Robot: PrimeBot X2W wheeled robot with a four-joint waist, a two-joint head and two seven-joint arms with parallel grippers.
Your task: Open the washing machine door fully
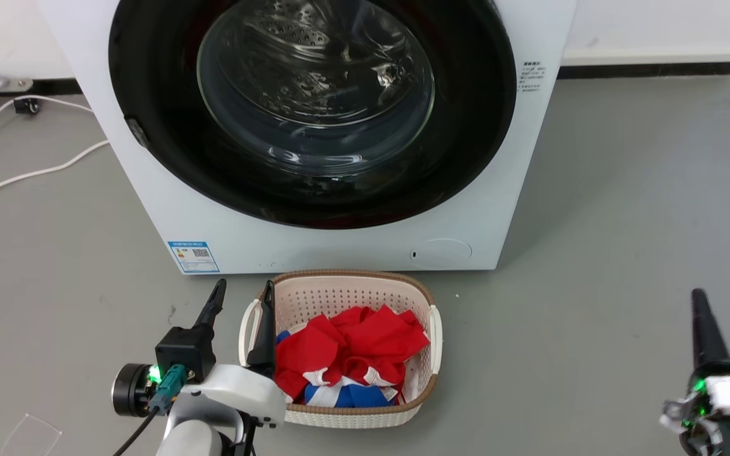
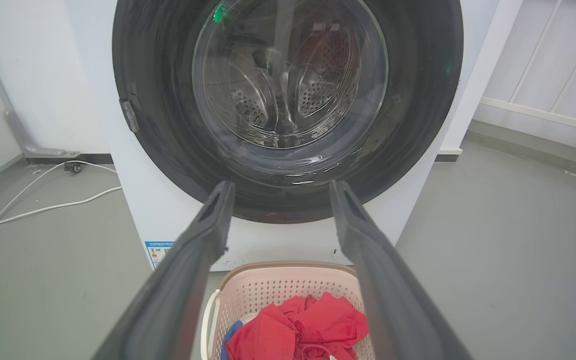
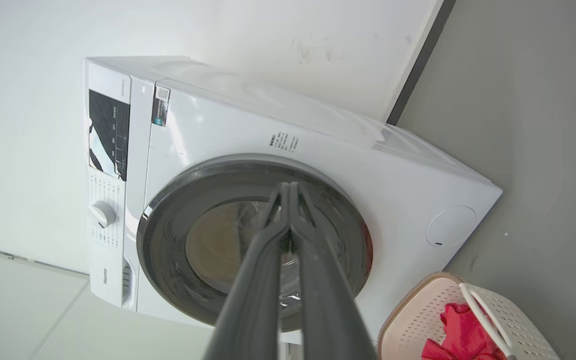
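Head view: washing machine door [image 1: 314, 107] shut, flush in the front of the washing machine [image 1: 149, 209]. Just before the machine stands a laundry basket [image 1: 429, 304] holding red, white and blue clothes [image 1: 352, 348]. Left gripper [image 1: 244, 288] beside the basket, fingers spread; right gripper [image 1: 698, 297] well off to the machine's other side.

Left wrist view: small handle notch [image 2: 129, 115] on the door's rim. Risk: fingers slip off the glossy rim, or the arm knocks the basket.

Right wrist view: fingers [image 3: 268, 235] pressed together, empty.

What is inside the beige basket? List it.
Red cloth piled on top, with blue-and-white fabric showing beneath it in the basket. Anything deeper is covered by them.
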